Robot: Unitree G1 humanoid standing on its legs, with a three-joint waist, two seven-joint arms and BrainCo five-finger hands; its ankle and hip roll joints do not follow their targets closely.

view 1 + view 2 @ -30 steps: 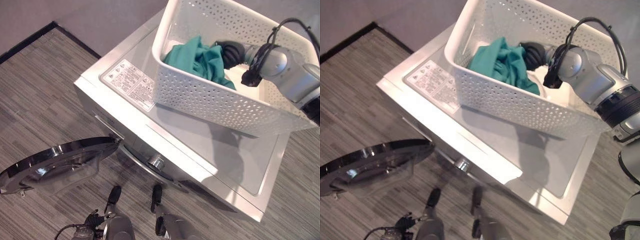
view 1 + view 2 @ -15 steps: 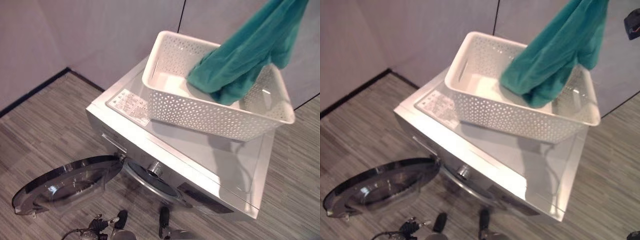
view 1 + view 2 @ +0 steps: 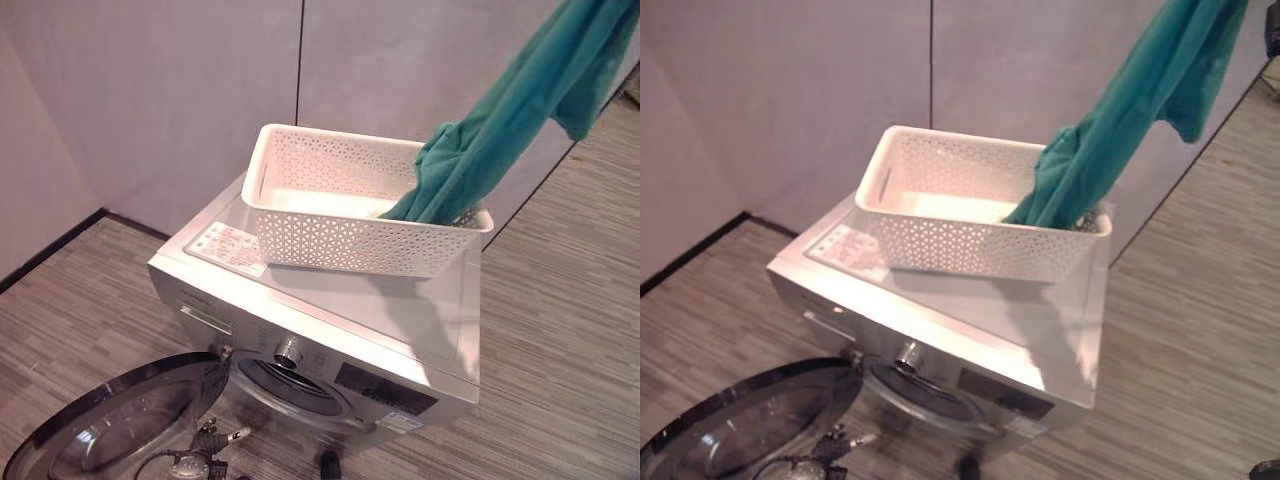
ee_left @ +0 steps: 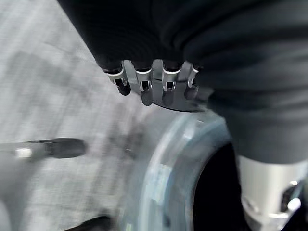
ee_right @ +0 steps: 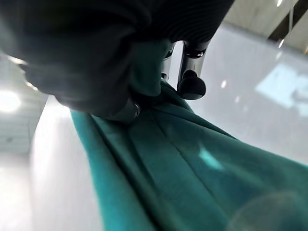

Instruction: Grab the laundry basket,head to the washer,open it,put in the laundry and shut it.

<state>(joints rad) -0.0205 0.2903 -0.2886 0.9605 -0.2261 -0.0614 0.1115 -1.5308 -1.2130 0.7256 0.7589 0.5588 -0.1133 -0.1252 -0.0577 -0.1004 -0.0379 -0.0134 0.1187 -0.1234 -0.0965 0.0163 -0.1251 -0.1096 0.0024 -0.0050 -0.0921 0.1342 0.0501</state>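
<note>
A white perforated laundry basket (image 3: 350,240) stands on top of the silver washer (image 3: 400,315). A teal cloth (image 3: 520,120) stretches from the basket's right end up to the upper right, its lower end still inside the basket. In the right wrist view my right hand (image 5: 191,82) is shut on the teal cloth (image 5: 192,168), pinching it between thumb and fingers. The washer's round door (image 3: 120,430) hangs open at the lower left, and the drum opening (image 3: 290,385) is uncovered. My left hand (image 4: 154,86) hangs low beside the door's glass rim (image 4: 159,178), fingers relaxed and holding nothing.
Grey wall panels (image 3: 180,90) stand right behind the washer. Striped wood-look floor (image 3: 560,330) spreads to the right and front. A white warning label (image 3: 225,243) lies on the washer's top next to the basket.
My right hand, which was down in the basket on the teal cloth, has drawn it up and to the right. The camera has pulled back and now takes in the washer's top and upper front.
</note>
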